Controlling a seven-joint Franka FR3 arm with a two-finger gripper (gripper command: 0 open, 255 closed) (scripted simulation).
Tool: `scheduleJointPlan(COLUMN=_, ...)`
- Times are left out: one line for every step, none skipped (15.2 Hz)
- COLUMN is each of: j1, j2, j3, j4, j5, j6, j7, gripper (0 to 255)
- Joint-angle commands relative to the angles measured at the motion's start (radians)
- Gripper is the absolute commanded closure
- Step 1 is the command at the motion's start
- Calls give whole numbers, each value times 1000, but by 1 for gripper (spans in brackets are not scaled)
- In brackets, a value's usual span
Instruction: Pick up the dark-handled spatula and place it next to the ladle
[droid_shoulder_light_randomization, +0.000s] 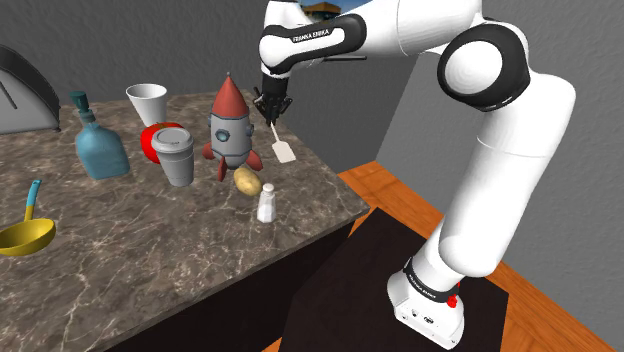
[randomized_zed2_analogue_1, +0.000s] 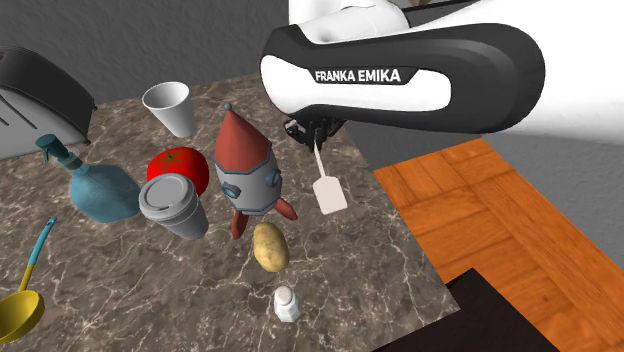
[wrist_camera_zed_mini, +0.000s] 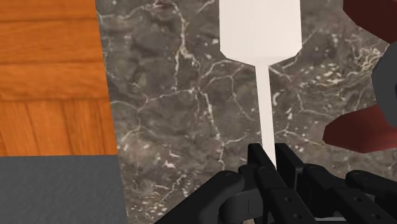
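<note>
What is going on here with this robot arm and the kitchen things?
The white arm's gripper holds a white spatula, jaws shut on its thin shaft, blade hanging down. It seems lifted clear of the marble counter, beside the toy rocket. The yellow ladle with a blue handle lies at the shoulder view's far left, across the counter, so the spatula is not yet placed next to it.
</note>
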Motion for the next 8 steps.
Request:
scheduleJointPlan(j1=1, j2=-5, j3=1, j4=25, j5=0, j6=-30, j7=1, gripper=255)
scheduleJointPlan(j1=1, j2=-8, j3=1, j4=34, j5=0, j6=-42, j7=1, gripper=255)
scheduleJointPlan(j1=1, j2=-10, j3=1, j4=44, j5=0, j6=-55, j7=1, gripper=255)
scheduleJointPlan(j1=1, j2=-12, j3=1, j4=50, j5=0, j6=-63, j7=1, gripper=255)
scheduleJointPlan(j1=15, j2=-17, j3=9, j4=43, j5=-3, j6=-61, j7=23, gripper=255)
scheduleJointPlan(j1=28, j2=-21, j3=17, j4=38, j5=-7, j6=-60, j7=46, gripper=255)
scheduleJointPlan(j1=42, j2=-24, j3=25, j4=34, j5=-10, j6=-60, j7=69, gripper=255)
scheduleJointPlan(j1=56, j2=-27, j3=33, j4=30, j5=-13, j6=-59, j7=92, gripper=255)
